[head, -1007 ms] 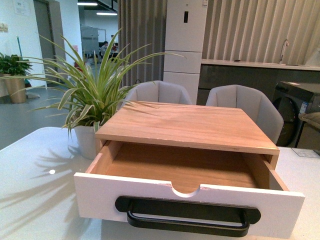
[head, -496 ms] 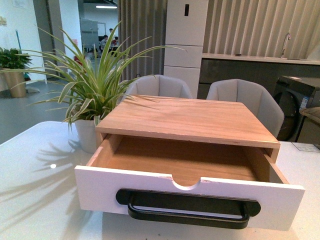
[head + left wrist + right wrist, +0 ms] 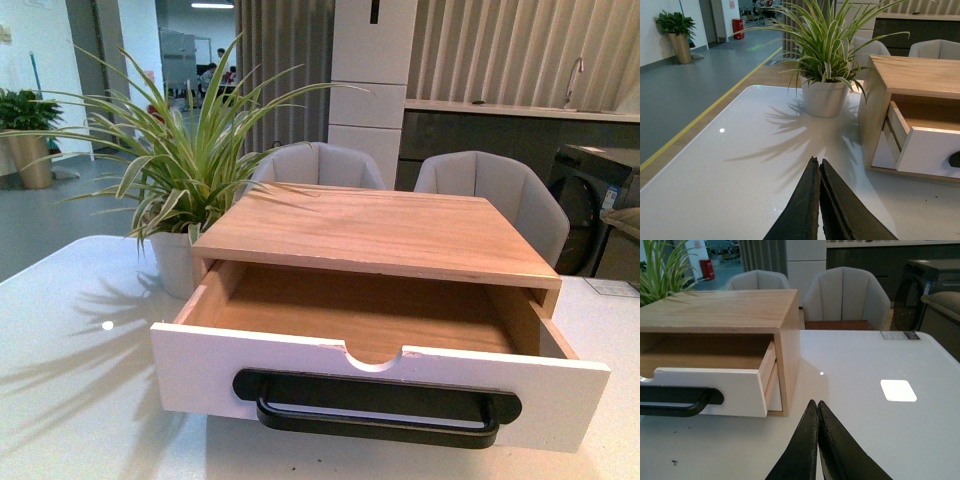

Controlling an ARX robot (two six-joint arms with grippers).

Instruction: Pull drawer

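The drawer [image 3: 380,375] stands pulled well out of its wooden cabinet [image 3: 385,235], its bare wood inside showing. Its white front carries a long black bar handle [image 3: 375,420] in a black oval recess, with a half-round notch [image 3: 374,357] in the top edge. No gripper shows in the front view. My left gripper [image 3: 818,161] is shut and empty above the white table, off to the side of the drawer [image 3: 927,150]. My right gripper [image 3: 816,403] is shut and empty on the other side, apart from the drawer front [image 3: 705,392] and its handle [image 3: 675,401].
A potted spider plant [image 3: 180,190] stands on the white table [image 3: 70,400] beside the cabinet's left side. Two grey chairs [image 3: 490,200] sit behind the table. A small label [image 3: 900,335] lies near the table's far right edge.
The front view has tilted slightly, so the cabinet and open drawer sit a little higher in the picture. The drawer stays out about as far as before.
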